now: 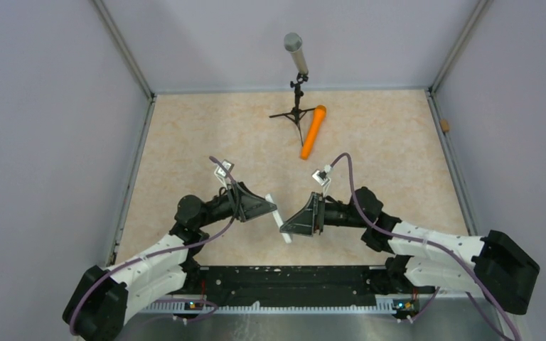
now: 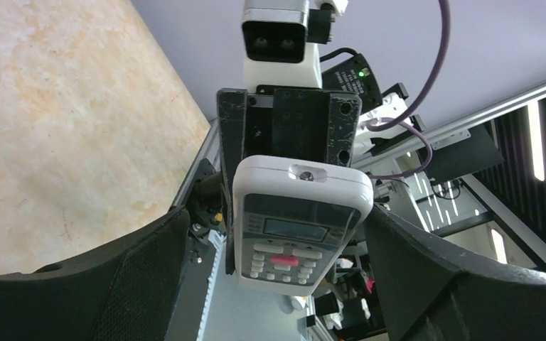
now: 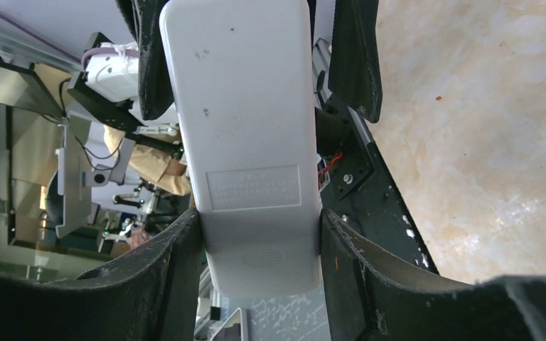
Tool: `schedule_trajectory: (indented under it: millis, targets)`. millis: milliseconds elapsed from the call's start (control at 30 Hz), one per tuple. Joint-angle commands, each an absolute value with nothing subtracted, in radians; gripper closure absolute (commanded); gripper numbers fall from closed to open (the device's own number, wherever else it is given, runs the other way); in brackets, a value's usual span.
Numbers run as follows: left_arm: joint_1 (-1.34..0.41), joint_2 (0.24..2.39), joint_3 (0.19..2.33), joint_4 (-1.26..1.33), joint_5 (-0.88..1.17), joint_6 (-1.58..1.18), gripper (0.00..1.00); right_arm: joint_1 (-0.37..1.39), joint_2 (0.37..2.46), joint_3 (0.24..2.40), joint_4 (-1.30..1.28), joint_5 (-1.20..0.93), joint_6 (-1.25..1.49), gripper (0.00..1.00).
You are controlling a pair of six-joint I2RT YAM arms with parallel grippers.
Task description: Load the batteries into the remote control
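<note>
Surface: a beige marbled tabletop (image 1: 206, 142) is lying beneath both arms; grey walls (image 1: 43, 106) are standing round it on three sides; a metal frame (image 1: 131, 153) is running along its edges.
Far end: a grey microphone (image 1: 295, 51) on a black tripod (image 1: 296, 114) is standing well beyond both claws; a long orange cylinder (image 1: 313, 131) is lying just beside the tripod, on the right claw's side.
Right claw (image 3: 256, 249): it is pinching the remote control (image 3: 245, 128) across its width; its two fingers (image 3: 178, 270) are pressing against the handset's long edges near one end; the plain white back, with a faint embossed label, is facing this claw's camera.
Remote control: it is being held up between the two claws, nearer the arm bases than the microphone; the rest of its length is reaching out past the right claw's fingertips towards the left claw.
Left claw (image 2: 284, 284): it is standing spread wide; its fingers (image 2: 135, 277) are flanking the handset, one on each side; the dark screen, the rows of buttons and one pink key are facing this claw's camera; whether either pad is brushing the white casing I cannot tell.
Behind the handset, from the left claw: the right claw's black body and white camera housing are showing directly past it.
</note>
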State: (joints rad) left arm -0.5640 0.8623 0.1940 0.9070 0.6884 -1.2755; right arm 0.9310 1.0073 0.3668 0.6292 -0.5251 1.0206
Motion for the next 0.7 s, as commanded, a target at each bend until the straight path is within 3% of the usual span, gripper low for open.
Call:
schedule_trajectory:
  millis: [0, 200, 467, 533, 600, 667]
  targets:
    - [-0.559, 0.864, 0.224, 1.023, 0.725, -1.302, 0.11, 0.923, 1.055, 0.350, 0.873, -0.560, 1.097, 0.95]
    - [-0.559, 0.870, 0.227, 1.041, 0.747, -1.304, 0.28, 0.923, 1.093, 0.345, 0.910, -0.551, 1.106, 0.96]
    - [-0.561, 0.891, 0.233, 1.041, 0.753, -1.296, 0.80, 0.923, 1.072, 0.345, 0.844, -0.523, 1.079, 0.89]
    - [-0.561, 0.895, 0.239, 1.023, 0.742, -1.289, 1.00, 0.923, 1.057, 0.351, 0.805, -0.515, 1.061, 0.72]
    - [-0.560, 0.894, 0.255, 0.962, 0.729, -1.264, 1.00, 0.922, 1.030, 0.359, 0.737, -0.504, 1.027, 0.51]
    - [-0.561, 0.891, 0.284, 0.859, 0.713, -1.222, 1.00, 0.923, 0.991, 0.380, 0.614, -0.478, 0.965, 0.39]
